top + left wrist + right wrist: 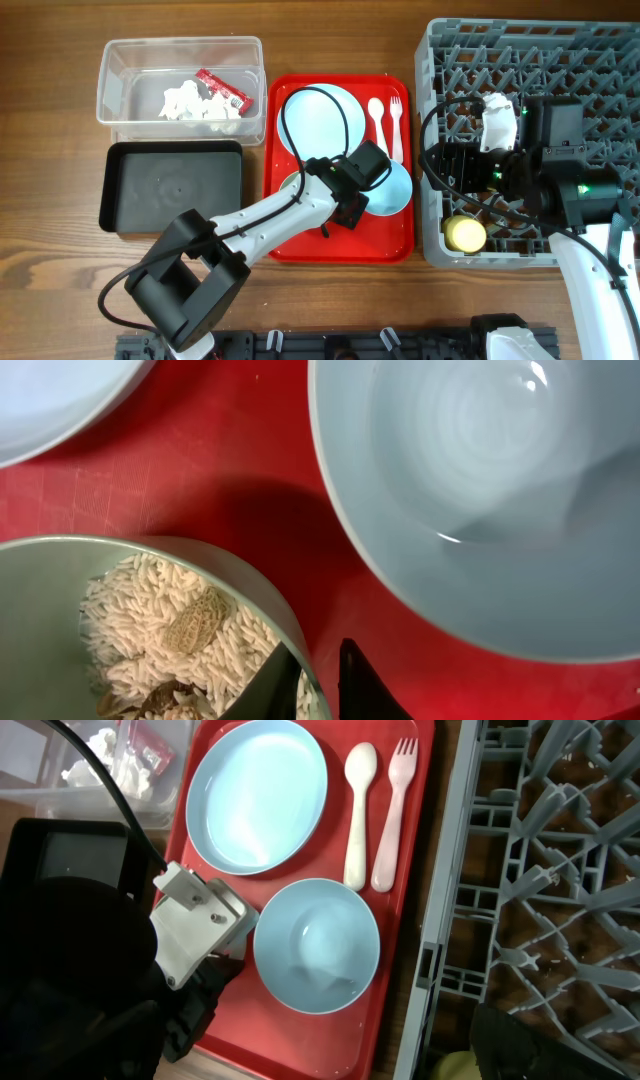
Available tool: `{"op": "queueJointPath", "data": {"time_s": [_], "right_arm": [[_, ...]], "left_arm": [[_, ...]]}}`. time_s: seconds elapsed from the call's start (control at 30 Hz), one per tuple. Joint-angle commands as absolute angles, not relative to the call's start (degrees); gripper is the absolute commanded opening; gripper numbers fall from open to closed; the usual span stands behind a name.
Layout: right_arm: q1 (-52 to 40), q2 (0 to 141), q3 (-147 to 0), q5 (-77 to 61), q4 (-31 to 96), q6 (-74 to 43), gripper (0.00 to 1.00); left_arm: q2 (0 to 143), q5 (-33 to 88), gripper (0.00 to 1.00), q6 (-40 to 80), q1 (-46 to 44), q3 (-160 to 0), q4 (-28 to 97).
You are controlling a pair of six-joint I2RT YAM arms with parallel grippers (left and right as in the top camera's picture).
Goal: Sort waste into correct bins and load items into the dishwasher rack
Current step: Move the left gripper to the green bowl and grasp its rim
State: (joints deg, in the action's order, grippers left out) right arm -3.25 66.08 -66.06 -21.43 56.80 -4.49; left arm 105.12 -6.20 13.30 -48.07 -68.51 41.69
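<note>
Two bowls share the red tray (230, 470) as my left jaws close on the pale green bowl's rim, one finger (268, 688) inside, at the tray's 7 o'clock; rice and brown scraps (170, 630) lie within. The light blue bowl (480, 490) sits at 5 o'clock, the plate (318, 120) at 11. My right jaws hang released over the grey rack (590, 60), at 3 o'clock on the worktop (60, 280).

black tray (175, 185) clear, arm (270, 215) seemingly crowds bowl (395, 190)
</note>
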Motion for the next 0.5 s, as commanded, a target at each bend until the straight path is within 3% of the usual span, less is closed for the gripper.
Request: {"op": "queueJointPath", "data": {"time_s": [0.0,0.17,0.47], "right_arm": [[-3.57,66.28,-67.18,-22.59,56.88,-4.91,1.0],[-3.57,66.28,-67.18,-22.59,56.88,-4.91,1.0],[-3.57,66.28,-67.18,-22.57,56.84,-4.64,1.0]], "left_arm": [[105.82,-6.48,0.12,12.43,-48.49,-67.13,40.42],[105.82,-6.48,0.04,12.43,-48.49,-66.63,40.01],[105.38,-6.48,0.04,13.39,-48.49,-66.87,39.72]]}}
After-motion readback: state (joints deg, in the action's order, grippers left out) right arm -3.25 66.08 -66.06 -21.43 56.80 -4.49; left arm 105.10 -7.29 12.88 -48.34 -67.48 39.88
